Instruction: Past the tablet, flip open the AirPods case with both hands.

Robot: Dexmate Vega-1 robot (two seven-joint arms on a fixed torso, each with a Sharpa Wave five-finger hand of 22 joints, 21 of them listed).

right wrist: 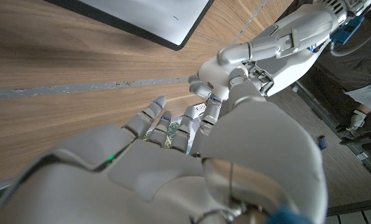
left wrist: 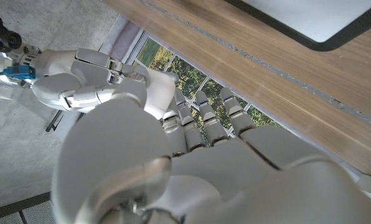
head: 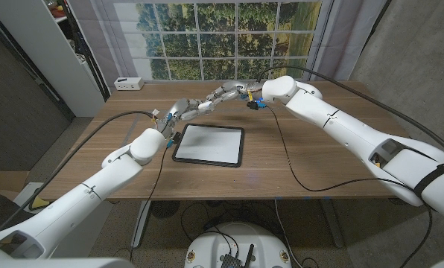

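**Both hands meet beyond the tablet**

In the head view the tablet lies flat near the middle of the wooden worktop, its pale screen up and a dark frame around it. Beyond its far edge, toward the far side of the worktop, the left hand and the right hand come together, fingertips touching or nearly so.

The AirPods case cannot be made out with certainty. In the right wrist view a small white piece shows between the fingers of the two hands, but it is too hidden to say whether it is the case, or whether a lid is up or down. In that view the right hand has its fingers curled forward, and the left hand meets them from the other side. The left wrist view shows the left hand with fingers bent toward the right hand. Whether either hand has a firm hold on anything I cannot tell.

A small white box stands at the far left corner of the worktop.
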